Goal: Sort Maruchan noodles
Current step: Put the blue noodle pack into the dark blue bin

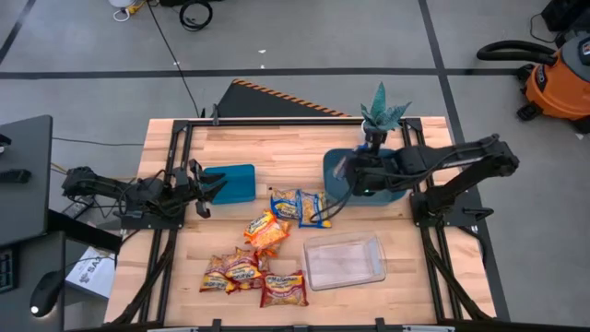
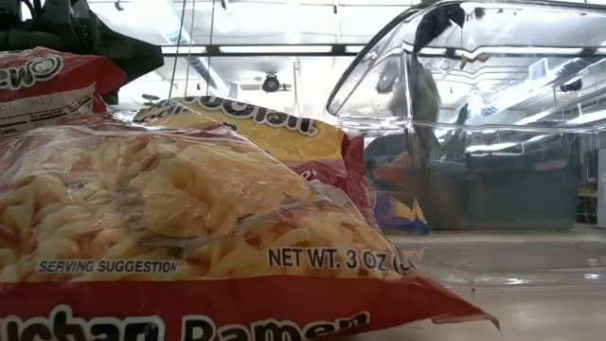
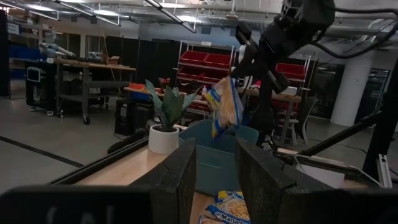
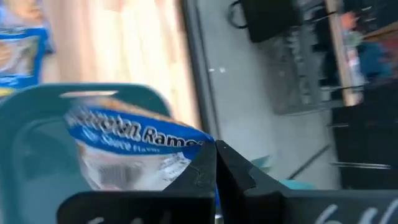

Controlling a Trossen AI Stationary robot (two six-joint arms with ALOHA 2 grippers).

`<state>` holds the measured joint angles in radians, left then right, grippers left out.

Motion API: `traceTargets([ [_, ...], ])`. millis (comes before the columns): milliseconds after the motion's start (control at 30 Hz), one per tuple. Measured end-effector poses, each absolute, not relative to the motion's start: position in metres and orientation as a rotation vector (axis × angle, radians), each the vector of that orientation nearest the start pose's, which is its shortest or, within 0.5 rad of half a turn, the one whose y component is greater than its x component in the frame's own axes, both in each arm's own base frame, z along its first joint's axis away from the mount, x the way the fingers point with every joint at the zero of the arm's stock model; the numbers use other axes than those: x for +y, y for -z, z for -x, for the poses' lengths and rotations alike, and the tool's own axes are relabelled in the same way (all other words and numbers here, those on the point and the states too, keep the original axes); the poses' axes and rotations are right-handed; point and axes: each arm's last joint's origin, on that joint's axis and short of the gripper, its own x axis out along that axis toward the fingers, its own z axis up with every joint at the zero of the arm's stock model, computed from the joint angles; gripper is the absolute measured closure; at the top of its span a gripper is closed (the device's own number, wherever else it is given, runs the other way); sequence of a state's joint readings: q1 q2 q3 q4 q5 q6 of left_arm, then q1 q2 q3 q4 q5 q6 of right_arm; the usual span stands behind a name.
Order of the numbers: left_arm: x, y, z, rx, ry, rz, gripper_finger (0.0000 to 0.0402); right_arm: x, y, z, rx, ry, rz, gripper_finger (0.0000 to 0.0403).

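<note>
My right gripper (image 4: 215,163) is shut on a blue-and-yellow Maruchan packet (image 4: 130,142) above the right teal bin (image 1: 387,184). In the left wrist view that packet (image 3: 224,109) hangs over the bin (image 3: 217,158). My left gripper (image 3: 214,177) is open and touches nothing; it stands beside the left teal bin (image 1: 232,183). Two blue-and-yellow packets (image 1: 300,207), an orange one (image 1: 267,231) and red-and-yellow ones (image 1: 244,272) lie flat on the table. The nearest red-and-yellow packet (image 2: 170,218) fills the low view. My right gripper pinches the blue-and-yellow packet between its two shut fingers at the packet's upper edge (image 4: 202,144). The fingers (image 3: 245,53) come from above, slanting down. The packet is lifted clear and hangs below them, over the right teal bin.
A clear plastic container (image 1: 344,260) lies at the table's near right, by the red-and-yellow packets. A potted plant (image 1: 383,115) stands at the far edge behind the right bin. An orange shop vacuum (image 1: 558,78) sits on the floor beyond the table.
</note>
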<state>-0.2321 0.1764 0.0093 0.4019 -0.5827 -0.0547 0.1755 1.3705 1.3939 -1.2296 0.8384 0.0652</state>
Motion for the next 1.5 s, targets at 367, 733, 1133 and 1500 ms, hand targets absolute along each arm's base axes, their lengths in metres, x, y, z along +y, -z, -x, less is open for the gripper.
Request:
traceTargets([
  [367,-0.008,-0.19,-0.102,-0.227,-0.347,0.136,0.0285,0.008,-0.3,-0.25,1.12,0.48,0.418,0.0376],
  [733,-0.008,-0.19,-0.102,-0.227,-0.349,0.136,0.0285,0.011,-0.295,-0.245,1.238,0.205,0.104,0.0282],
  [1133,-0.008,-0.19,-0.102,-0.228,-0.349,0.136,0.0285,0.017,-0.303,-0.295,0.934,0.11,0.179,0.0274],
  [1500,-0.008,-0.19,-0.102,-0.227,-0.35,0.132,0.0285,0.028,-0.271,-0.357,1.028,-0.115,0.204,0.0274],
])
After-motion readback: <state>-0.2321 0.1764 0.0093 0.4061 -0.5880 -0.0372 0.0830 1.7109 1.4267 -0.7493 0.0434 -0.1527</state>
